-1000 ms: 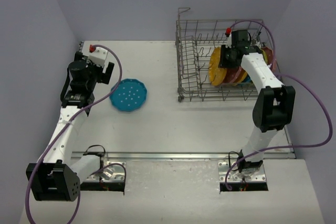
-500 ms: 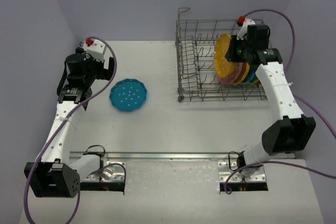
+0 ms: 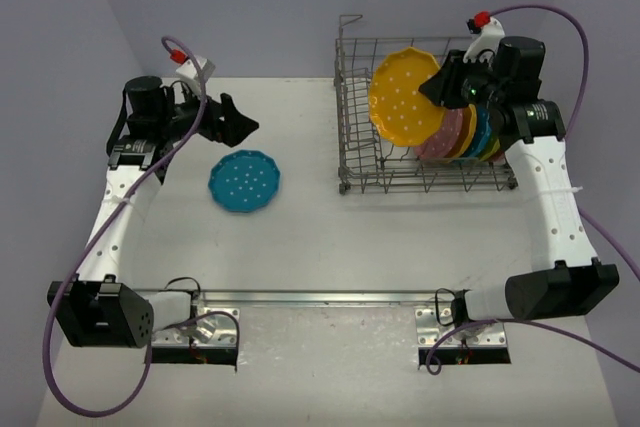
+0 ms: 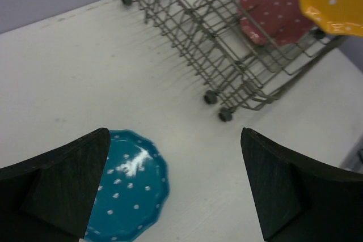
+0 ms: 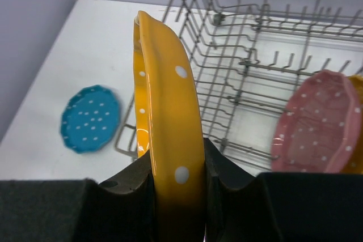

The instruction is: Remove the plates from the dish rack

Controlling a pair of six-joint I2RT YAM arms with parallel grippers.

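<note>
My right gripper (image 3: 440, 87) is shut on the rim of an orange-yellow plate (image 3: 404, 97) and holds it raised above the grey wire dish rack (image 3: 358, 132). In the right wrist view the plate (image 5: 170, 134) stands edge-on between my fingers (image 5: 229, 168). A pink plate (image 3: 448, 133) and several more plates stand in the rack's right end. A teal-blue plate (image 3: 244, 181) lies flat on the table left of the rack. My left gripper (image 3: 240, 125) is open and empty above the table, up and left of the teal plate (image 4: 127, 188).
The rack's left half holds only bare tines (image 5: 249, 72). The purple back wall (image 3: 300, 7) runs behind the rack. Arm cables (image 3: 560, 57) loop above the right arm. The white table (image 3: 330, 237) stretches in front of the rack.
My right gripper lifted the orange-yellow plate out of the rack. My left arm swung its gripper rightward toward the rack.
</note>
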